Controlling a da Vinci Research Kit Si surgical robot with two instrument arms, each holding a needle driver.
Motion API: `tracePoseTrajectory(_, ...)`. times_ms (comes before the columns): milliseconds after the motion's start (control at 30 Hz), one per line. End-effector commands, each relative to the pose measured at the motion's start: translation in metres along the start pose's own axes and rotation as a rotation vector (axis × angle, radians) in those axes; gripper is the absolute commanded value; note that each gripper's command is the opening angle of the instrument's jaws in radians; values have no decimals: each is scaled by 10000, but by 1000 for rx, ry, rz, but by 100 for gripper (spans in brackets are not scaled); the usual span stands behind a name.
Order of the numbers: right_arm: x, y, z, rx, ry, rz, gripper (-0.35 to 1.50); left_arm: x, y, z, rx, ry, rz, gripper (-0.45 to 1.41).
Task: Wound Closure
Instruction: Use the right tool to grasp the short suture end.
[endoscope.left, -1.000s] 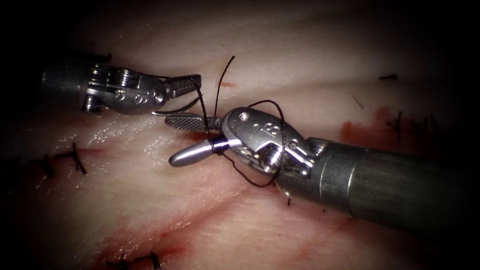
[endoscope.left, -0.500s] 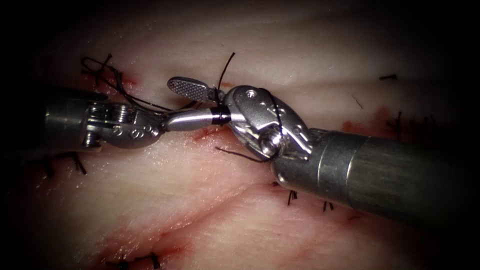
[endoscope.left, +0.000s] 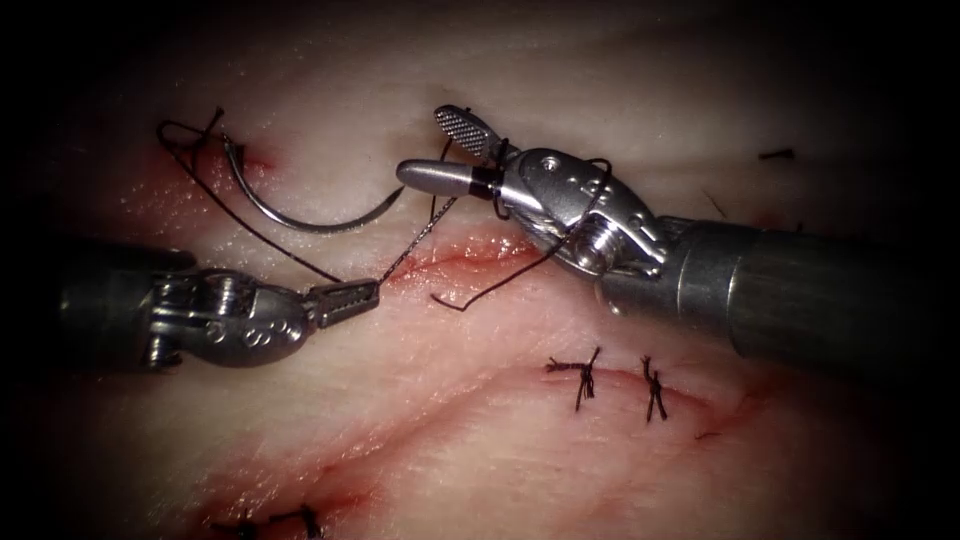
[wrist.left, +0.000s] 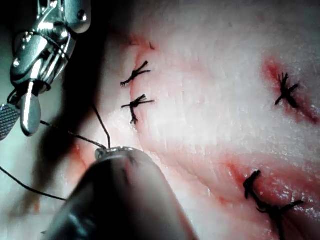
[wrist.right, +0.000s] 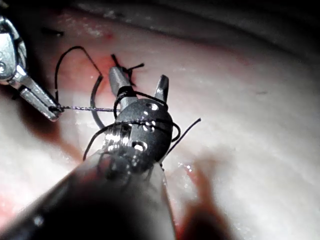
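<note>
**Thread wrapped on R tool, needle lying free on tissue**

L end effector is sitting at the endoscope view's left, below the needle, jaws clenched on the thread. From that grip one strand is running taut up and to the right toward the R tool; another is trailing up-left toward the needle's tail.

R end effector is coming in from the right w/ jaws spread apart, grasping nothing between them. Thread is looping around the base of its jaws and over the wrist body; a loose end is hanging down and curling onto the tissue just below the tool.

Needle is lying on the tissue surface at upper left, curve facing up, held by neither tool. Its left end is sitting by a red-stained spot where thread is tangling; can't tell if that tip is in the tissue.

A short cut w/ red fluid is lying just beneath the R tool, between the two end effectors. Finished stitches w/ knots are sitting along a lower cut, to the right of centre.

In the R wrist view, the L end effector is pinching the taut strand while thread is circling the R tool's jaw base. In the L wrist view, the R end effector is showing open jaws, thread stretching across to the L tool.
</note>
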Motion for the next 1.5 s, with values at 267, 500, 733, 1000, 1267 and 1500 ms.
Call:
tracePoseTrajectory(267,-51,21,3,-40,-105,1,93,16,10,-17,-15,-12,-2,-45)
tracePoseTrajectory(500,-60,39,9,-133,-112,70,96,42,-10,-52,-16,-40,-28,-38)
tracePoseTrajectory(733,-63,49,29,-185,-103,116,94,52,-20,-65,0,-46,-42,-32)
tracePoseTrajectory(1000,-81,63,44,-214,-125,132,94,44,-38,-57,11,-51,-46,-32)
tracePoseTrajectory(1267,-86,64,34,-205,-134,161,94,37,-47,-49,15,-53,-47,-33)
tracePoseTrajectory(1500,-90,66,16,-201,-142,178,94,35,-50,-45,18,-56,-53,-37)
